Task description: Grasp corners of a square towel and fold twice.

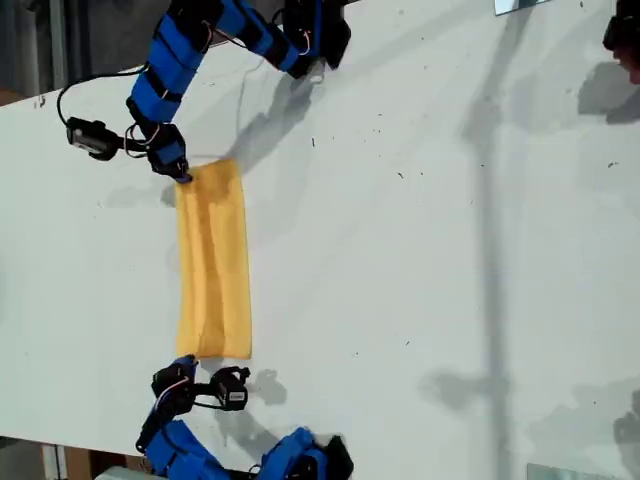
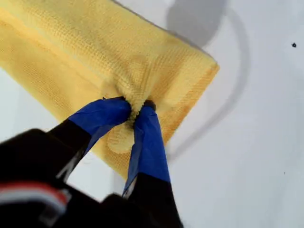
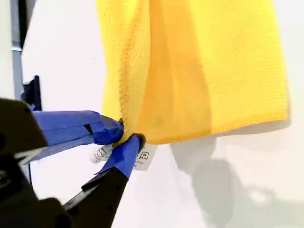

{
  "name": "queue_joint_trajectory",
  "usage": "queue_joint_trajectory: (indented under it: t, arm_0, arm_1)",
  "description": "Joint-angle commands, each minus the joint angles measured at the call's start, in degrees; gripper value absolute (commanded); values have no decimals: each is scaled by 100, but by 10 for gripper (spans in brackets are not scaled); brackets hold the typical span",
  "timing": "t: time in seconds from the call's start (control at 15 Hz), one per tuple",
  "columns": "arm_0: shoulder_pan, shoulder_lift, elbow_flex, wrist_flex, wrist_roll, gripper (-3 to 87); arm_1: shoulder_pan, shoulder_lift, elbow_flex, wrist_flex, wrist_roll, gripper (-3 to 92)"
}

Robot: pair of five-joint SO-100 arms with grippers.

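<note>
The yellow-orange terry cloth towel [image 1: 213, 262] lies folded as a narrow strip on the white table [image 1: 430, 250], at the exterior view's left-centre. My first gripper [image 2: 133, 110] pinches a bunched corner. My second gripper [image 3: 127, 135] pinches another corner w/ the small white tag [image 3: 142, 157].

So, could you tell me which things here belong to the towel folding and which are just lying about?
For the job: towel, folded to a strip; its white tag; my first end effector, shut on the towel; my second end effector, shut on the towel by the tag.
Lying about: dark thing at the exterior view's top right edge, too cropped to identify.
</note>
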Motion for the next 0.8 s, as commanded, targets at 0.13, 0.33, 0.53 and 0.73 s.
queue_joint_trajectory:
  t: [0.13,0.33,0.53,0.73]
  arm_0:
    - [369,642,668,-369,-308,-4]
    - [580,747,747,-316,-396,-4]
    - [1002,1670,1371,-202,-642,-4]
    - [1160,2320,2338,-352,-984,-4]
  arm_1:
    - [-396,-220,-44,185,580,-1]
    - [-431,-272,-88,571,1002,-1]
    - [-457,97,105,888,1028,-1]
    - [-378,149,431,940,1028,-1]
